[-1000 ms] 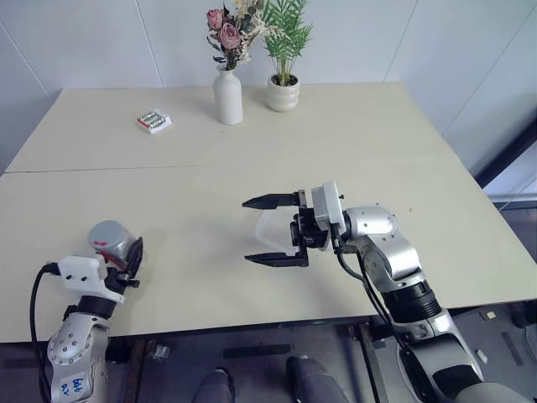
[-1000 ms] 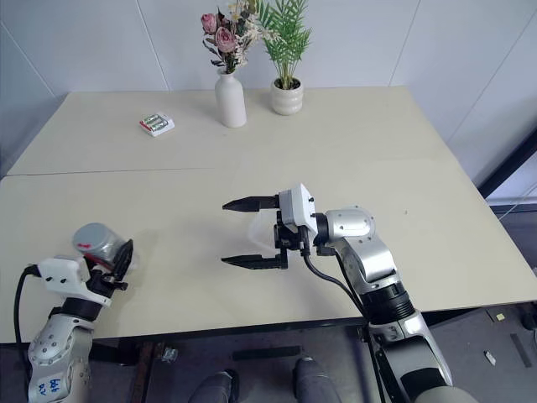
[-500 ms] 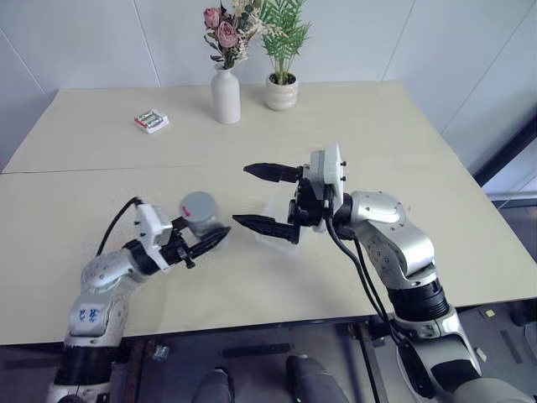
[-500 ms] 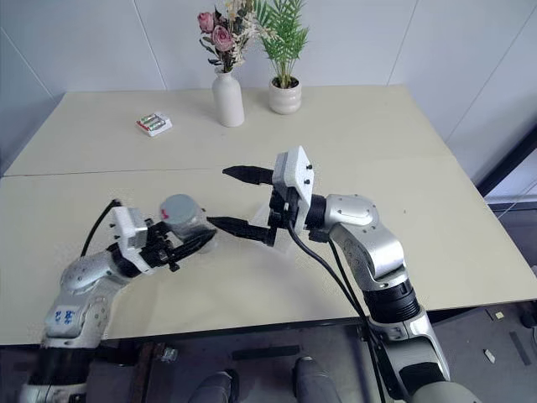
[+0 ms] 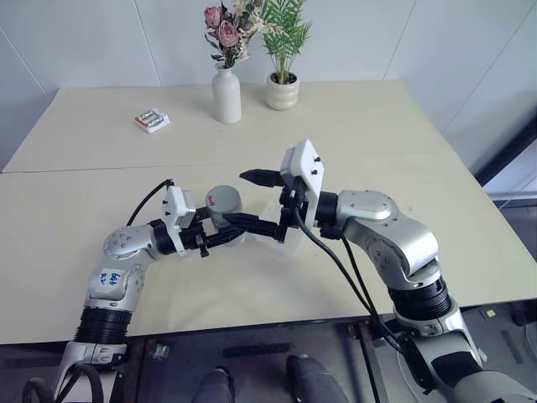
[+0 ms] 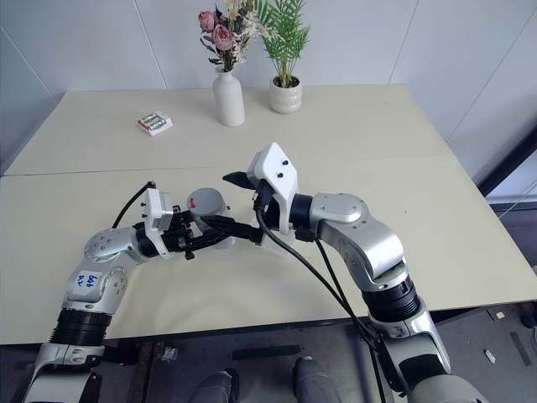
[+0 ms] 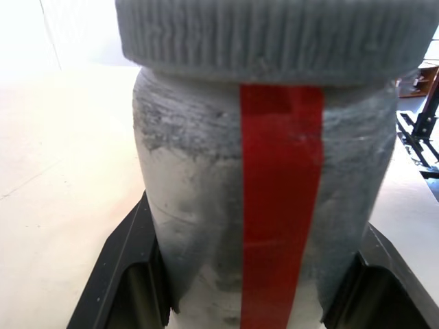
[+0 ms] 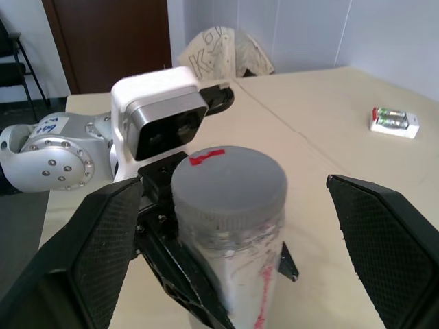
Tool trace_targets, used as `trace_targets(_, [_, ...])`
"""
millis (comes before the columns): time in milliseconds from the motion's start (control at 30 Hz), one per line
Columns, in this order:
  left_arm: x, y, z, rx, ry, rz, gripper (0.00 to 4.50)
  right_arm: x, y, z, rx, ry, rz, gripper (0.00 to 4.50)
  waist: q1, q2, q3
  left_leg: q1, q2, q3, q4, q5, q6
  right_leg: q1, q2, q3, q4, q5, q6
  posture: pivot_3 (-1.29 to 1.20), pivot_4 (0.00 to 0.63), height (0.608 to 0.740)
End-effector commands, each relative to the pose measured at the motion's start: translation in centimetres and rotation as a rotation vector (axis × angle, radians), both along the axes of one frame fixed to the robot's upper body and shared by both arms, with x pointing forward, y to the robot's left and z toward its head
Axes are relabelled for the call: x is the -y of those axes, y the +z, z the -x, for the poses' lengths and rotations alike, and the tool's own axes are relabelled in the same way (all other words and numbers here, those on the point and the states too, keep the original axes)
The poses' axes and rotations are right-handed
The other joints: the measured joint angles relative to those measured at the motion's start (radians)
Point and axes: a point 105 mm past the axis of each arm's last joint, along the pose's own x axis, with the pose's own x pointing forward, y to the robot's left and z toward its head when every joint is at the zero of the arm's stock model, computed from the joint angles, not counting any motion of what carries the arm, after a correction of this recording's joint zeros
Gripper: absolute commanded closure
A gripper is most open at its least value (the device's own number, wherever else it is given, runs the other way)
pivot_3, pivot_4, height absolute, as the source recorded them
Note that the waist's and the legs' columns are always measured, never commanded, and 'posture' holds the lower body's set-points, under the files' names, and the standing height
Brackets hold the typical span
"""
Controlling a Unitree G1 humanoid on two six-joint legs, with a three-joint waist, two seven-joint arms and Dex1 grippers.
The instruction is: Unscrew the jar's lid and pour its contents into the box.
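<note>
The left gripper [image 5: 225,238] holds the jar [image 5: 225,208] upright above the worktop [image 5: 352,134], its fingers [image 7: 127,274] clamped on both sides of the jar's body, below the lid [image 8: 228,179]. The lid sits on the jar, a small red mark on its top. The right gripper [image 5: 262,202] points level at the jar with its fingers [image 8: 384,240] spread wide, one on each side of the lid, apart from it. The box [image 5: 285,243] lies on the worktop just beside the jar, partly hidden under the right gripper. A white vase [image 5: 226,95] stands well behind the jar.
</note>
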Motion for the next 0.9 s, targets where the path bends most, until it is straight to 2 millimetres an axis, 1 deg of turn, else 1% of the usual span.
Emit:
trace_targets(33, [0.3,0.7,0.1,0.025,-0.017,0.001,2.37,-0.6,0.9,0.5,0.047,-0.012,-0.003,0.00,0.000,0.000,0.000,0.000,0.000,0.000,0.000,0.000,0.000,0.000,0.000,0.000,0.000,0.000,0.000,0.00,0.150,0.740])
trace_targets(300, [0.7,0.7,0.0,0.023,-0.013,0.006,2.37,-1.4,1.0,-0.1,0.044,-0.065,-0.021,0.00,0.000,0.000,0.000,0.000,0.000,0.000,0.000,0.000,0.000,0.000,0.000,0.000,0.001,0.000,0.000,0.00,0.150,0.740])
trace_targets(600, [1.0,0.7,-0.1,0.024,-0.008,0.013,2.37,-1.6,1.2,-0.3,0.041,-0.080,-0.037,0.00,0.000,0.000,0.000,0.000,0.000,0.000,0.000,0.000,0.000,0.000,0.000,0.000,0.001,0.000,0.000,0.00,0.150,0.740])
trace_targets(700, [1.1,0.8,-0.1,0.026,-0.008,0.016,2.37,-1.6,1.0,-0.3,0.034,-0.077,-0.040,0.57,0.000,0.000,0.000,0.000,0.000,0.000,0.000,0.000,0.000,0.000,0.000,0.000,0.001,0.000,0.000,0.00,0.150,0.740])
trace_targets(767, [1.1,0.9,-0.1,0.028,-0.008,0.017,2.37,-1.6,1.1,-0.3,0.033,-0.077,-0.042,1.29,0.000,0.000,0.000,0.000,0.000,0.000,0.000,0.000,0.000,0.000,0.000,0.000,0.001,0.000,0.000,0.00,0.150,0.740])
trace_targets(833, [1.1,0.9,-0.1,0.028,-0.008,0.016,2.37,-1.6,1.1,-0.2,0.033,-0.074,-0.041,1.91,0.000,0.000,0.000,0.000,0.000,0.000,0.000,0.000,0.000,0.000,0.000,0.000,0.001,0.000,0.000,0.00,0.150,0.740])
trace_targets(900, [1.0,1.0,-0.1,0.029,-0.009,0.017,2.37,-1.6,1.1,-0.2,0.032,-0.072,-0.044,1.94,0.000,0.000,0.000,0.000,0.000,0.000,0.000,0.000,0.000,0.000,0.000,0.000,0.001,0.000,0.000,0.00,0.150,0.740])
